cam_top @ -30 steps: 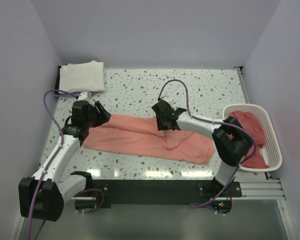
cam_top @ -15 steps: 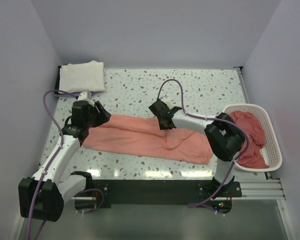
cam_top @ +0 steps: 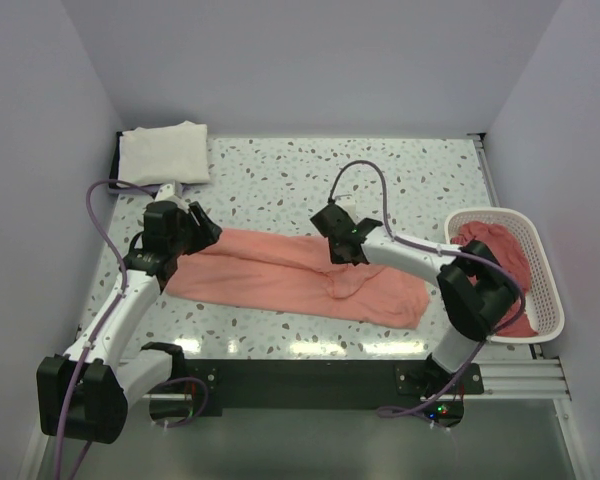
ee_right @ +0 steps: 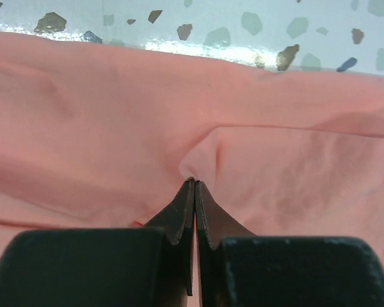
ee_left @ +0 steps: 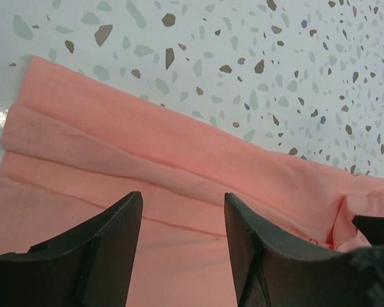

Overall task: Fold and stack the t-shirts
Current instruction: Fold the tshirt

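A salmon-pink t-shirt (cam_top: 270, 275) lies as a long folded strip across the front of the table. My left gripper (cam_top: 195, 232) hovers open over its left end; in the left wrist view the two dark fingers (ee_left: 182, 198) straddle a fold line of the pink cloth (ee_left: 147, 141) without holding it. My right gripper (cam_top: 342, 254) sits on the strip's middle, shut, with a small pucker of the pink cloth (ee_right: 83, 128) pinched at its fingertips (ee_right: 194, 182). A folded cream-white t-shirt (cam_top: 165, 152) rests at the back left corner. Darker pink-red t-shirts (cam_top: 500, 255) fill the basket.
A white lattice basket (cam_top: 550, 290) stands at the right edge of the speckled table (cam_top: 280, 180). Pale walls close in the left, back and right sides. A purple cable (cam_top: 355, 180) loops above the right arm.
The right gripper's jaws have come together on the salmon shirt, and its tip has shifted slightly right while the right elbow swung right. The left arm has not moved.
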`<move>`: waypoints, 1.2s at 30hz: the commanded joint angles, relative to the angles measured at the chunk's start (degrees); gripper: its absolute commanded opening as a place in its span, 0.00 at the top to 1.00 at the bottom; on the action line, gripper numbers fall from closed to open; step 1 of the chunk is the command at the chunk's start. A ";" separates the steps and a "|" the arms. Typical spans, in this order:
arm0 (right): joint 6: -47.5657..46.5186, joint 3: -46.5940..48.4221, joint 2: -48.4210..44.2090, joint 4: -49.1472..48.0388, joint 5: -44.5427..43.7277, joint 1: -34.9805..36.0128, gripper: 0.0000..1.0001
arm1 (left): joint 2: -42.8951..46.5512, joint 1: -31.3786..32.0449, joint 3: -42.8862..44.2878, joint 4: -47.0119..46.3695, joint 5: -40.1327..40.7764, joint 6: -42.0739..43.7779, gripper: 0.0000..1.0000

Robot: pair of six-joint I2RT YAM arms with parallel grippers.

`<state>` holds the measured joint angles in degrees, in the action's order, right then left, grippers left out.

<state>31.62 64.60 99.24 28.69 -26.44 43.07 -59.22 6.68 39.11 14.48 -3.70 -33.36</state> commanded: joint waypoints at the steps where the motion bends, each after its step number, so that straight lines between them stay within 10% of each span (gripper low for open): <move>1: 2.13 -1.93 -6.77 1.89 -2.74 -0.09 1.00 | 0.86 0.09 0.26 -1.03 -0.69 1.20 0.42; 22: 17.86 -27.23 -43.94 17.19 0.15 0.00 1.00 | 0.60 0.00 0.09 -1.74 -2.97 1.11 0.42; 36: 23.40 -32.34 -50.55 19.48 4.11 0.09 1.00 | 0.86 0.00 0.00 -1.74 -3.06 1.02 0.42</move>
<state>52.31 32.71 49.67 47.31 -23.05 43.07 -59.22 6.68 39.09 14.39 -5.82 -33.34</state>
